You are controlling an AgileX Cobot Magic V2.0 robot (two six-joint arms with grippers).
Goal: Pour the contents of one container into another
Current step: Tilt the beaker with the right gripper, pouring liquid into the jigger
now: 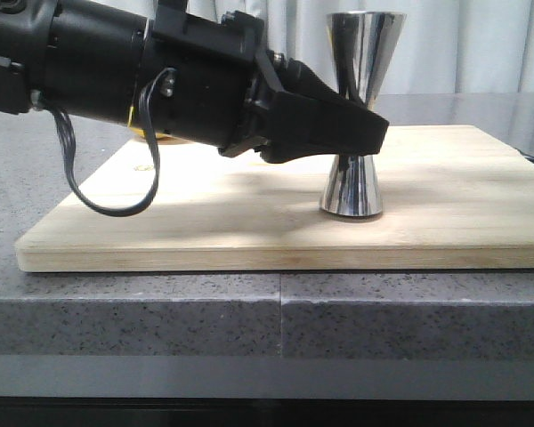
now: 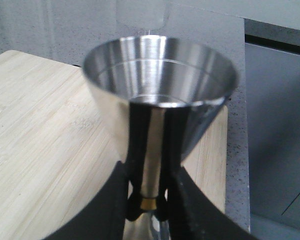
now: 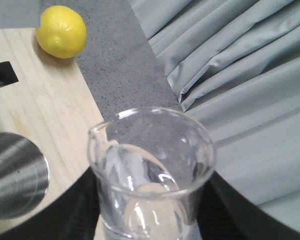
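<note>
The steel hourglass jigger [image 1: 363, 53] stands upright on the wooden board [image 1: 205, 213], right of centre. My left gripper [image 1: 360, 133] reaches in from the left and is shut on its narrow waist. In the left wrist view the black fingers [image 2: 132, 200] press both sides of the gold band on the jigger [image 2: 160, 75]. The clear glass beaker [image 3: 150, 165] is held between the pads of my right gripper [image 3: 150, 222], lifted above the board. It seems to hold some clear liquid. Its pouring lip faces the jigger's open mouth [image 3: 12, 175]. The beaker and right gripper are outside the front view.
A yellow lemon [image 3: 61, 31] lies at the board's far edge, mostly hidden behind the left arm in the front view. The board [image 3: 45, 110] rests on a grey speckled counter [image 1: 249, 302]. Grey curtains [image 3: 240, 90] hang behind.
</note>
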